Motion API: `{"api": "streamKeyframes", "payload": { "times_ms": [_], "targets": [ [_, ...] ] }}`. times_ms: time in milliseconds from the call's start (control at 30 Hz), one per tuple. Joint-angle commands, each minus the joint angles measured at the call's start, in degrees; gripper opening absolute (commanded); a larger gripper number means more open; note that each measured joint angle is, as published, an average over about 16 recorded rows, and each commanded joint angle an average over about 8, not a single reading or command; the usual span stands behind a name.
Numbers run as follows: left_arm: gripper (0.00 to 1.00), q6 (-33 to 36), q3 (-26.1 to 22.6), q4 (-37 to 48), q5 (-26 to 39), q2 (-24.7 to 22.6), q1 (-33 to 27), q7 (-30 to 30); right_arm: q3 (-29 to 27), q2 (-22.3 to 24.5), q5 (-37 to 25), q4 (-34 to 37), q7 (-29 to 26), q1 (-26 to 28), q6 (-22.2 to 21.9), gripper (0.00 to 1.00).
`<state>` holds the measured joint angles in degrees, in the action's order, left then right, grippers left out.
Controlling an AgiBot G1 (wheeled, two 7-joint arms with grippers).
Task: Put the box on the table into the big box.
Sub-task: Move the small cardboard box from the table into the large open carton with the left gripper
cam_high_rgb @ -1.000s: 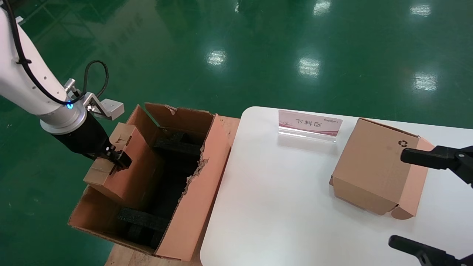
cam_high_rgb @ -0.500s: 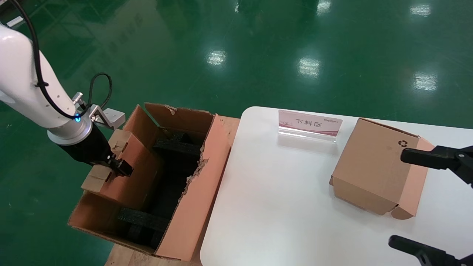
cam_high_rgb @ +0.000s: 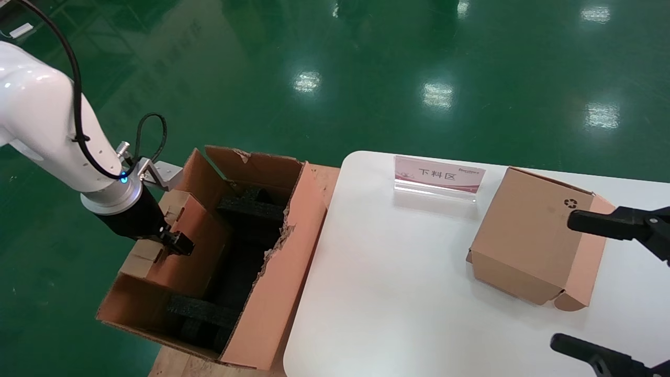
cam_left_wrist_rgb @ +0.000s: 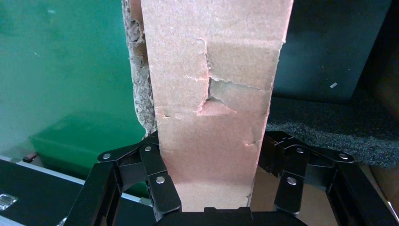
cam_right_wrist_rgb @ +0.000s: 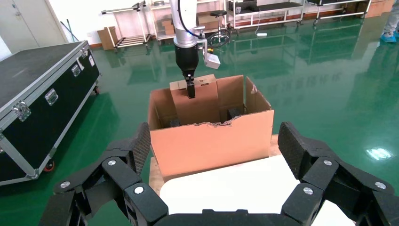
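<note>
Since a second ago the left arm has sunk lower, carrying the box (cam_high_rgb: pixel 180 246) deeper into the big box (cam_high_rgb: pixel 272 293) beside the table (cam_high_rgb: pixel 398 293). The left gripper (cam_high_rgb: pixel 175 242) pinches the box's top edge — foam beneath its fingers. The right gripper (cam_high_rgb: pixel 596 285) hangs spread wide over the table.

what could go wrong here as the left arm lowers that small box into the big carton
The box sits tilted against the big box wall, so it may catch on the rim or the black foam blocks. The left gripper pinches only a thin flap, already creased in the wrist view, which might tear or slip.
</note>
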<state>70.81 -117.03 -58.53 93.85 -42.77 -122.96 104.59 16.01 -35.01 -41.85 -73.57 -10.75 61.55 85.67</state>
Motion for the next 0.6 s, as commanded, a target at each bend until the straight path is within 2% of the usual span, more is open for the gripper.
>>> {"api": "streamKeyframes", "payload": {
  "times_ms": [33, 67, 600],
  "targets": [
    [0.96, -0.16, -0.03, -0.19, 0.25, -0.15, 0.33, 0.65, 0.0, 0.0, 0.0, 0.0, 0.0, 0.0, 0.0, 1.0],
    [1.0, -0.19, -0.04, -0.25, 0.34, -0.21, 0.42, 0.86, 0.0, 0.0, 0.0, 0.0, 0.0, 0.0, 0.0, 1.0],
    [1.0, -0.39, -0.12, -0.6, 0.8, -0.49, 0.96, 2.02, 0.0, 0.0, 0.0, 0.0, 0.0, 0.0, 0.0, 1.0]
  ]
}}
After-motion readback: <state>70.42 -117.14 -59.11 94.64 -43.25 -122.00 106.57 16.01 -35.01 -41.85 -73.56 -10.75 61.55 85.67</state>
